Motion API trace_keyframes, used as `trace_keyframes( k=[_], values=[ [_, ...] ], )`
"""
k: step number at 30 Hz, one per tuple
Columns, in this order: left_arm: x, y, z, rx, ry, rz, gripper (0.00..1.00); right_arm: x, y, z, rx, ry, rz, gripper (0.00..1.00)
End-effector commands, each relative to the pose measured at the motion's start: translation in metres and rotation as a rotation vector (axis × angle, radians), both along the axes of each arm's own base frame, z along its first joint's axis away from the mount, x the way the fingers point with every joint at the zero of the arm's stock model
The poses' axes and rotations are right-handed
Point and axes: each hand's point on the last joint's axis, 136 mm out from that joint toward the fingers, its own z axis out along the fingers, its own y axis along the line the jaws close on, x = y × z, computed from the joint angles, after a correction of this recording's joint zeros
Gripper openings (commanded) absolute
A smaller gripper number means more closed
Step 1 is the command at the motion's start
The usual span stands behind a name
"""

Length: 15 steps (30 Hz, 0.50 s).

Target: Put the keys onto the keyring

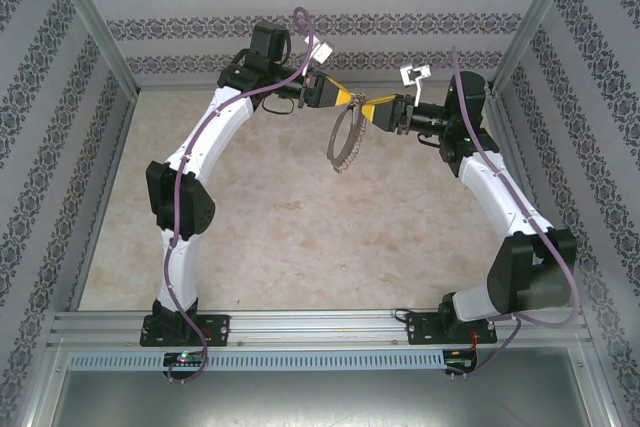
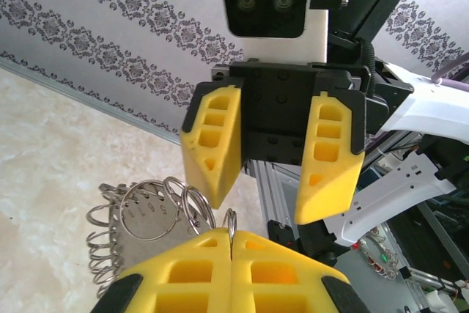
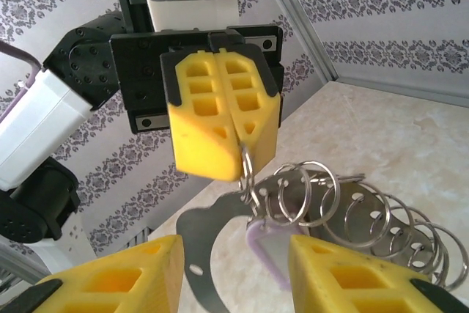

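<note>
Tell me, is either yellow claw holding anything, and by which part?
The left gripper pinches the keyring by one small wire loop on its rim. The right gripper is open, holding nothing.

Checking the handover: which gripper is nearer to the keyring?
Left. The left gripper is shut on the rim of the keyring, touching it. The right gripper faces it, jaws open around part of the rim, not gripping.

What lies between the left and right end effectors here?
The keyring: the left end effector is shut on a loop at its rim, and the hoop hangs in the gap before the open right end effector. Clear in the right wrist view.
</note>
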Motion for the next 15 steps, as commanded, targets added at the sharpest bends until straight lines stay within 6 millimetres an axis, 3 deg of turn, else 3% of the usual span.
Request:
trace_keyframes(
  k=[1,4,9,15],
  values=[
    [-0.024,0.000,0.033,-0.053,-0.090,-0.055,0.00,0.002,0.009,0.019,0.019,-0.060,0.030,0.43],
    [-0.025,-0.001,0.034,-0.053,-0.090,-0.056,0.00,0.003,0.015,0.020,0.021,-0.060,0.047,0.37],
    [-0.022,-0.001,0.035,-0.049,-0.098,-0.038,0.00,-0.003,0.019,0.016,0.019,-0.051,0.065,0.00],
    [-0.017,-0.002,0.040,-0.061,-0.112,0.006,0.00,-0.013,0.019,-0.003,0.000,-0.021,0.048,0.00]
  ],
)
